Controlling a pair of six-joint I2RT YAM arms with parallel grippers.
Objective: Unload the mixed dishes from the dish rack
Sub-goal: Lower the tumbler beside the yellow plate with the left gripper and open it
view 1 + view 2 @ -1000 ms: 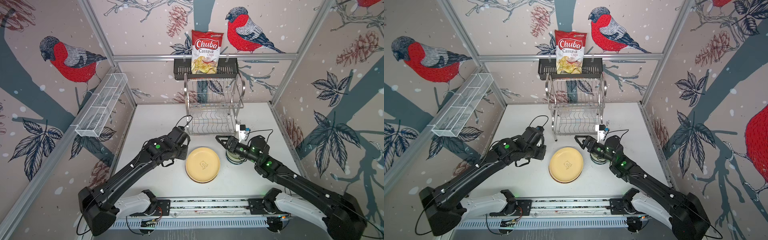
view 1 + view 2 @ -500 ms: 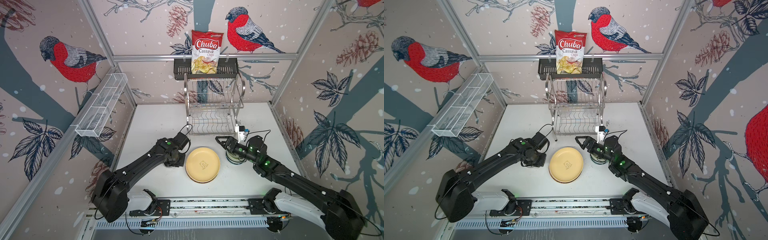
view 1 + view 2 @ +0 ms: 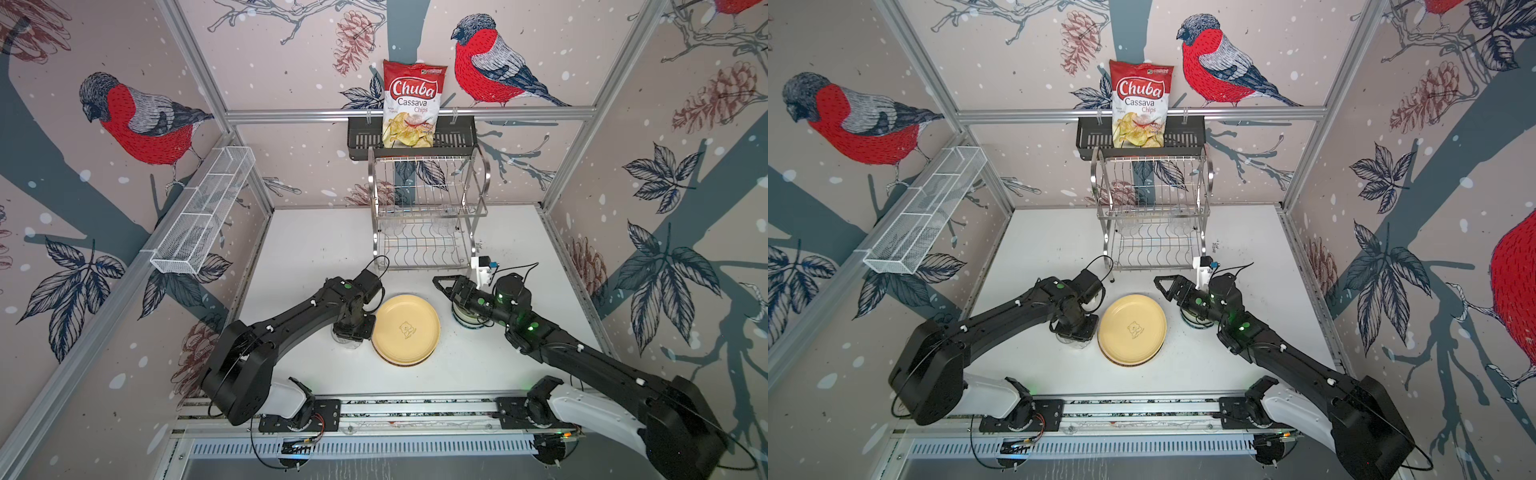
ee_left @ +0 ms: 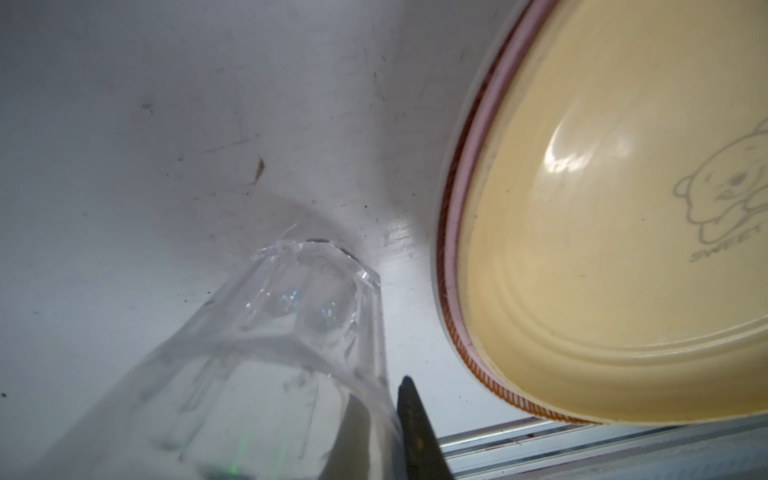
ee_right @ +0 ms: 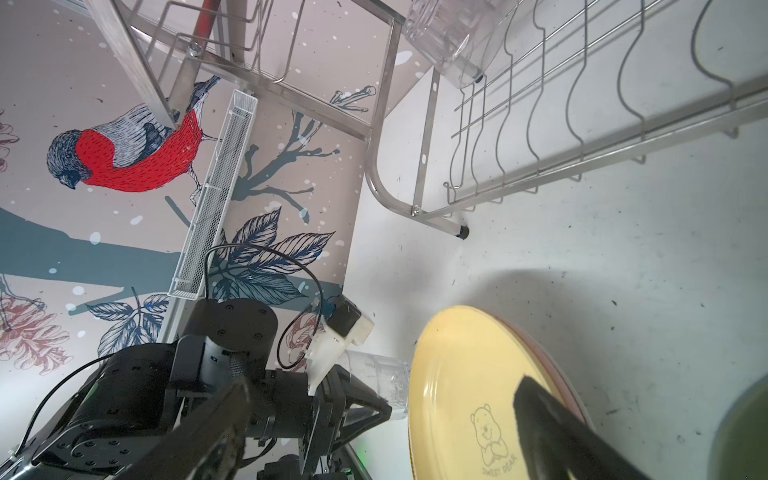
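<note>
- The dish rack (image 3: pixel 428 216) stood at the back of the counter (image 3: pixel 316 249). Clear glasses were still in it, under its upper tier.
- The other dishes that showed were out on the counter in front of it.
- The left arm reached in low from the left, with its wrist bent straight down beside the plate stack.
- The left fingers (image 3: pixel 352 331) were pinched narrowly on the wall of the clear glass (image 4: pixel 291 332).
- The glass stood upright just beside the cream-yellow plate (image 3: pixel 406 328). Whether its base touched the counter could not be told.
- The right arm stretched in from the right, with its wrist rolled on its side between the rack and the plates.
- The right fingers (image 3: pixel 440 283) were spread wide around nothing and pointed towards the left arm.
- Under the yellow plate, only the rim of the pink plate (image 4: pixel 465 174) showed, with a brown ribbed edge below it.
- The bowls (image 3: pixel 464 322) lay mostly hidden beneath the right arm. In the right wrist view only a blurred green edge came into the corner.
- In the left wrist view, a single dark fingertip showed beside the glass, and the other was lost behind the glass wall.
</note>
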